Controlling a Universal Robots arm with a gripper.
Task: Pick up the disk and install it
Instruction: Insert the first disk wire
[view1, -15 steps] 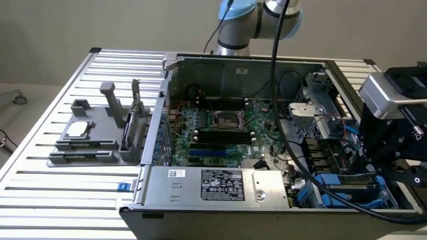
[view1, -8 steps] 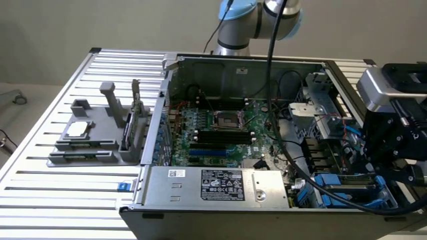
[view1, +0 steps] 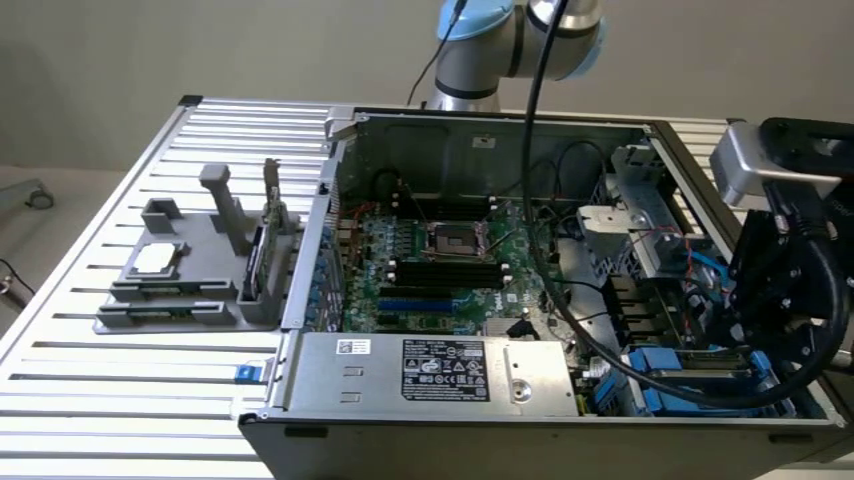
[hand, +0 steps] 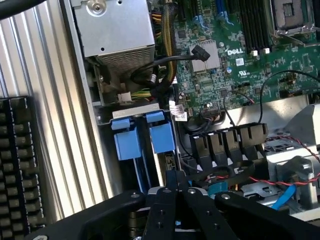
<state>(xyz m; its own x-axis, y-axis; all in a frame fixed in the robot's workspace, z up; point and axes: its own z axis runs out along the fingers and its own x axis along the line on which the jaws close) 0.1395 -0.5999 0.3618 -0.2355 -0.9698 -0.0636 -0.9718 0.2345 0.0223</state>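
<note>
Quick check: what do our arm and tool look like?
The arm is silver-grey with a light blue joint cap. A thick black cable hangs from it. The tool is black, built of bolted bars, with a grey box mounted on it.

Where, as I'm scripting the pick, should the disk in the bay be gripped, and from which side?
Probably the disk's blue bracket end, coming down from the open top: it stands on edge in the bay, leaving that end exposed, with the case wall close beside it.
</note>
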